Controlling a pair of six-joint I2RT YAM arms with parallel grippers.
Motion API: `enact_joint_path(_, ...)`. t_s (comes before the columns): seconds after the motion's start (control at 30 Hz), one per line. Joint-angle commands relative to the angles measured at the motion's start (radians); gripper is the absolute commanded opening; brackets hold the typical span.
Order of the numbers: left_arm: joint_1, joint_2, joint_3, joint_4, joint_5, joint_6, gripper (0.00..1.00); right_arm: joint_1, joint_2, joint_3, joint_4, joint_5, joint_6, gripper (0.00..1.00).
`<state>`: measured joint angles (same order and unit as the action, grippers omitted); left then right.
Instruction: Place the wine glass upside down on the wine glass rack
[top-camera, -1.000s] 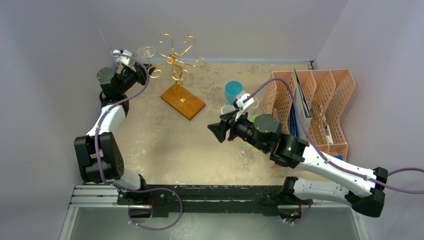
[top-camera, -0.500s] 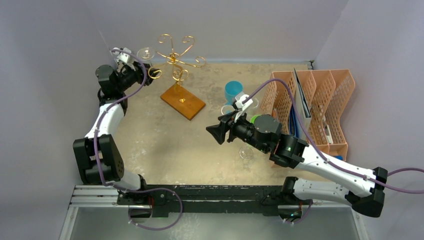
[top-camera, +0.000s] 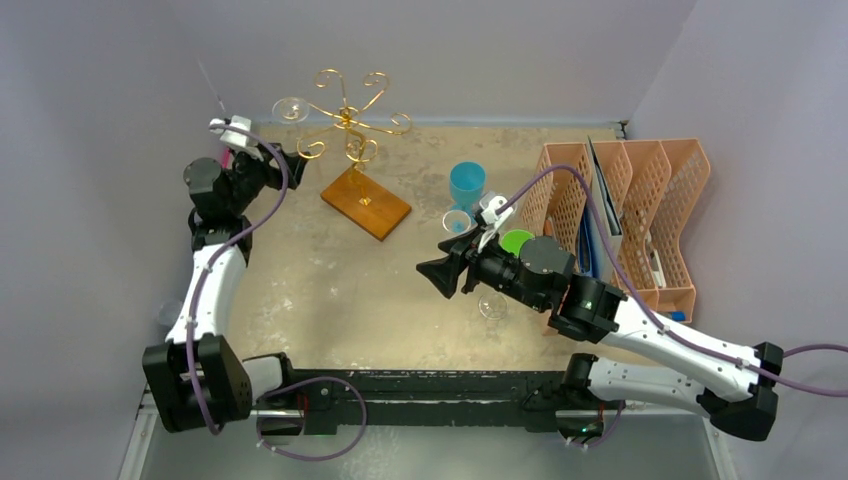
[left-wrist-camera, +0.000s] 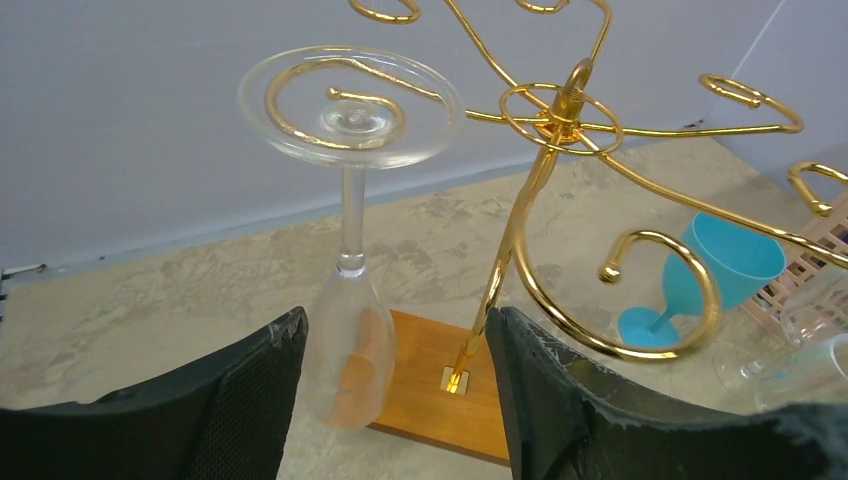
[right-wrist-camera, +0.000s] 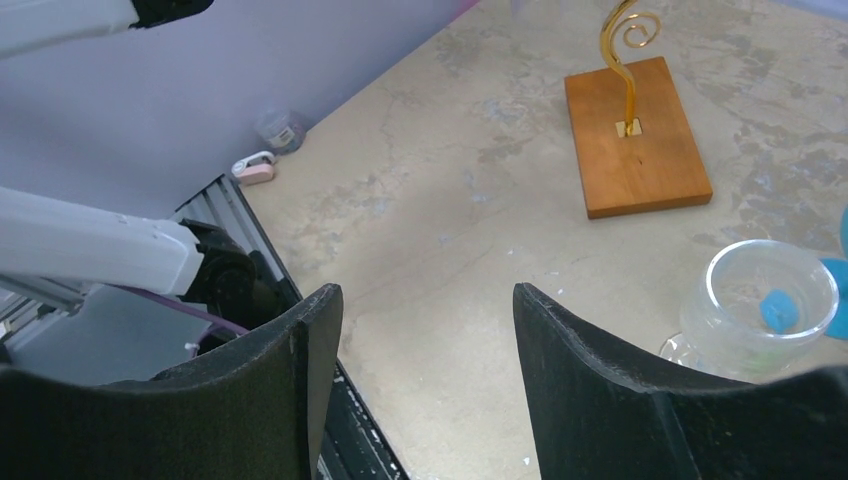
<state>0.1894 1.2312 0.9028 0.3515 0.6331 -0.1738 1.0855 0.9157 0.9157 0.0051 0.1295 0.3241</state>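
A clear wine glass (left-wrist-camera: 348, 300) hangs upside down, its foot (left-wrist-camera: 350, 105) resting in a spiral arm of the gold wine glass rack (left-wrist-camera: 560, 110). In the top view the glass foot (top-camera: 291, 107) shows at the rack's (top-camera: 347, 118) left arm. My left gripper (left-wrist-camera: 400, 345) is open; the bowl hangs beyond its fingertips, close to the left one (left-wrist-camera: 250, 400), not squeezed. In the top view the left gripper (top-camera: 282, 160) sits just left of the rack. My right gripper (right-wrist-camera: 425, 330) is open and empty over bare table, mid-table in the top view (top-camera: 440, 275).
The rack's wooden base (top-camera: 365, 200) lies behind the centre. A blue goblet (top-camera: 466, 185), a clear glass (top-camera: 457, 222), another glass (top-camera: 492, 305) and a green object (top-camera: 517, 241) stand near the right arm. An orange mesh organizer (top-camera: 640, 215) fills the right side.
The left gripper has opened, let go of the wine glass and drawn back a little; the glass stays hanging on the rack. The right arm shifted slightly.
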Motion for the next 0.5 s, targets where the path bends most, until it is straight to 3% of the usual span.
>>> enact_joint_path(0.0, 0.002, -0.100, -0.057, 0.028, -0.100, -0.032, 0.66, 0.001, -0.024, -0.005, 0.028, -0.011, 0.017, 0.66)
enact_joint_path(0.13, 0.002, -0.151, -0.089, -0.009, -0.158, -0.085, 0.67, 0.001, -0.027, 0.002, 0.013, 0.011, 0.021, 0.66)
enact_joint_path(0.23, 0.001, -0.194, -0.081, -0.133, -0.306, -0.180, 0.68, -0.001, -0.020, 0.029, -0.042, 0.068, 0.030, 0.66)
enact_joint_path(0.3, 0.001, -0.237, -0.070, -0.268, -0.440, -0.329, 0.69, 0.001, -0.013, 0.053, -0.092, 0.125, 0.035, 0.66)
enact_joint_path(0.47, 0.001, -0.350, -0.012, -0.701, -0.479, -0.485, 0.71, 0.000, 0.028, 0.132, -0.243, 0.260, 0.060, 0.66)
